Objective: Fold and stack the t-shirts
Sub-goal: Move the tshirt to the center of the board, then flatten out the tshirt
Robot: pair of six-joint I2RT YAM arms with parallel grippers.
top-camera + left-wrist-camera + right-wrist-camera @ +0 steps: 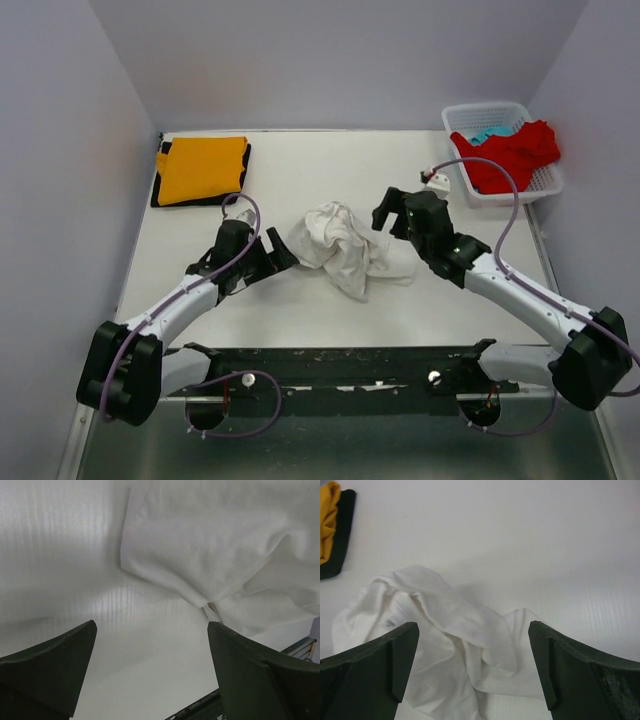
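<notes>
The white shirt (pixel 340 245) lies crumpled in the middle of the table (pixel 300 315). The left jaws stand wide open just beside its left edge, low over the table, and hold nothing. The right jaws are also wide open, a little above the right side of the shirt, and they hold nothing. At the far left corner the orange shirt (pixel 200 170) lies folded on the black shirt (pixel 160 198). The red shirt (pixel 515 155) and the light blue shirt (pixel 488 133) are in the basket (pixel 485 107) at the far right.
</notes>
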